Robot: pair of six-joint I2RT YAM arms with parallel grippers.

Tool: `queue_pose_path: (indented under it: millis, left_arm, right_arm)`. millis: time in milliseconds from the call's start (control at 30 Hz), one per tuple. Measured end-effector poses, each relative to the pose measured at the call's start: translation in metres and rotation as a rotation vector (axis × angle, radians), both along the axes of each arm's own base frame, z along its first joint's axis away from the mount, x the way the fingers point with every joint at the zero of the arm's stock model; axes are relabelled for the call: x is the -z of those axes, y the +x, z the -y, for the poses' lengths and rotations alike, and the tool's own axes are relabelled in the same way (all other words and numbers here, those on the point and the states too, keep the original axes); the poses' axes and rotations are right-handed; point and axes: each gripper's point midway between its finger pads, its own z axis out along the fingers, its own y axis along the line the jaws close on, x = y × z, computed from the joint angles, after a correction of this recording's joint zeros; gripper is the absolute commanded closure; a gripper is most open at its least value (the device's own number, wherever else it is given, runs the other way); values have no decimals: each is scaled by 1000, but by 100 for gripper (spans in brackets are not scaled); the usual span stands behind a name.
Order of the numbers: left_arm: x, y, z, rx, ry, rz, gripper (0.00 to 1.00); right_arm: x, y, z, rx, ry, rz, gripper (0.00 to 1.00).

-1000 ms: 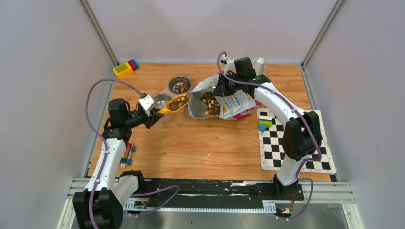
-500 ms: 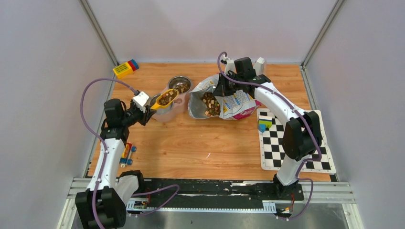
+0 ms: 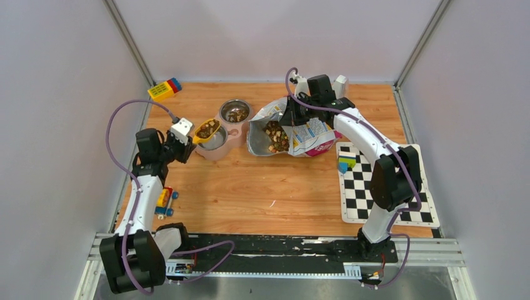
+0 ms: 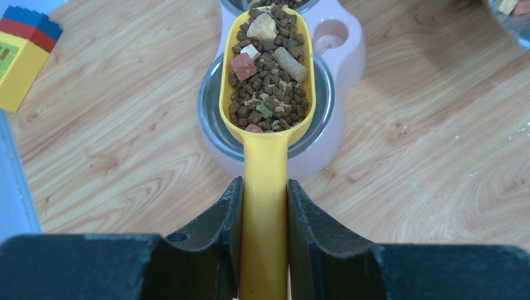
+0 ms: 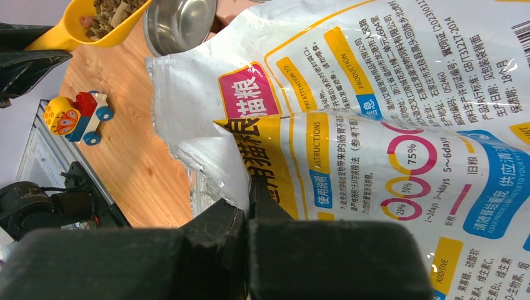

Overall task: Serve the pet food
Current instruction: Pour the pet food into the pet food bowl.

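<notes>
Two steel cups sit in the pink double bowl (image 4: 350, 56), and the one that matters to us now is the near-left cup (image 4: 322, 106), whose bare steel shows no kibble that we can see. Our left gripper (image 4: 264, 194) is clamped on the handle of the yellow scoop (image 4: 265, 156), one finger pressed to each side. The pet food (image 4: 265, 75) heaps the scoop: brown kibble with a few pale and red chunks on top.

From the left gripper the load lies straight ahead. The scoop's long axis runs out from the jaws toward the far right, across the near-left cup and on toward the far-right cup (image 3: 236, 113), which already holds some kibble. The scoop hangs above the near-left cup, apart from it, and its tip reaches toward the pink bridge between the cups.

We judge that the coming move is a roll of the wrist about that long axis. The cup lies under the middle of the scoop, so most should land in steel, though pieces at the tip may miss.

Our right gripper (image 5: 249, 206) is well apart on the right, pinched shut on the edge of the bag (image 5: 375, 112), whose open mouth shows more kibble. The left arm is the nearer one.
</notes>
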Motion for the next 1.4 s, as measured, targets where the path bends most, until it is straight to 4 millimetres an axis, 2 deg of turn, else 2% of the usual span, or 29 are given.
queue_pose_path:
  millis: [433, 767, 1133, 1400]
  left_arm:
    - [33, -12, -17, -17, 82, -122, 100]
    - [25, -13, -24, -1, 145, -139, 100]
    - [35, -20, -27, 24, 185, -204, 100]
    - [28, -17, -32, 33, 219, -224, 100]
  right_arm:
    - [0, 0, 1, 0, 2, -1, 100]
    - [-1, -1, 0, -3, 4, -2, 100]
    - [-1, -1, 0, -5, 5, -3, 100]
    - [-1, -1, 0, -5, 5, -4, 100]
